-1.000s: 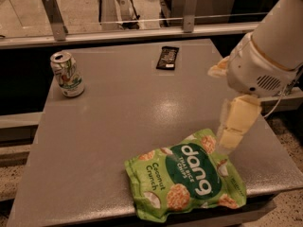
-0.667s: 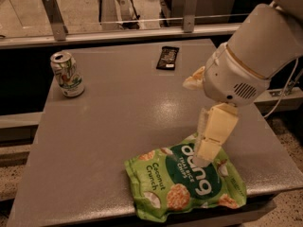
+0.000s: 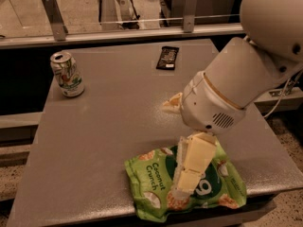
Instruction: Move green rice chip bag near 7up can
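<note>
The gripper (image 3: 188, 176) is positioned over the middle of the green rice chip bag (image 3: 151, 178); it is spread wide open. The bag is laid at the near edge of the table (image 3: 118, 122). The 7up can (image 3: 67, 74) is stood upright at the far left, well apart from the bag. A black wrapper (image 3: 167, 57) is laid near the far edge.

One large crinkly bright-green rice chip bag (image 3: 152, 176) lies on one flat grey table (image 3: 118, 122), which also bears one small silver-white 7up can (image 3: 67, 74) with green markings and one small flat black wrapper (image 3: 167, 57). One white robot arm (image 3: 246, 79) reaches in, carrying one cream-coloured gripper (image 3: 185, 186) that sits over the bag at the table's near edge. Two upright grey metal posts (image 3: 53, 15) stand behind the table.
</note>
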Action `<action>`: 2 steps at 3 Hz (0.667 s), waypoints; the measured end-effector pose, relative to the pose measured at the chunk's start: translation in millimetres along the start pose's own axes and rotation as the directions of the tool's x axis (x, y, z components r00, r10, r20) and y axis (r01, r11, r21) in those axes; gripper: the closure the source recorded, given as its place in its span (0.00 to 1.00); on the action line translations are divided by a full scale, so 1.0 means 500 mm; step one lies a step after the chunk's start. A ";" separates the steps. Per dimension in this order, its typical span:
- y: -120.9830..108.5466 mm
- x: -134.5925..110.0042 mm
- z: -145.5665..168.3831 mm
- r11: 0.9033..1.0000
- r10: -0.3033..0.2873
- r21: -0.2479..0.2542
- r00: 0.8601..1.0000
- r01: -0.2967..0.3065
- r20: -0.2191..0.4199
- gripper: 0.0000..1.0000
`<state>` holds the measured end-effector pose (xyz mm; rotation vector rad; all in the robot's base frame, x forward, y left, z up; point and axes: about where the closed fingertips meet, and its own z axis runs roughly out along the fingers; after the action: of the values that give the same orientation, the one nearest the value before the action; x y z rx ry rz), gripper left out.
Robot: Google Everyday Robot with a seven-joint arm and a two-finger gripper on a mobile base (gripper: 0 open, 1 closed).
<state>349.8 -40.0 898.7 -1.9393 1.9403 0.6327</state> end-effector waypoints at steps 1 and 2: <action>0.027 0.019 0.047 1.000 0.004 -0.010 1.000 -0.003 0.012 0.00; 0.036 0.035 0.085 1.000 0.014 -0.017 1.000 -0.014 0.017 0.00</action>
<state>327.9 -32.9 854.8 -1.9255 1.9462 0.6687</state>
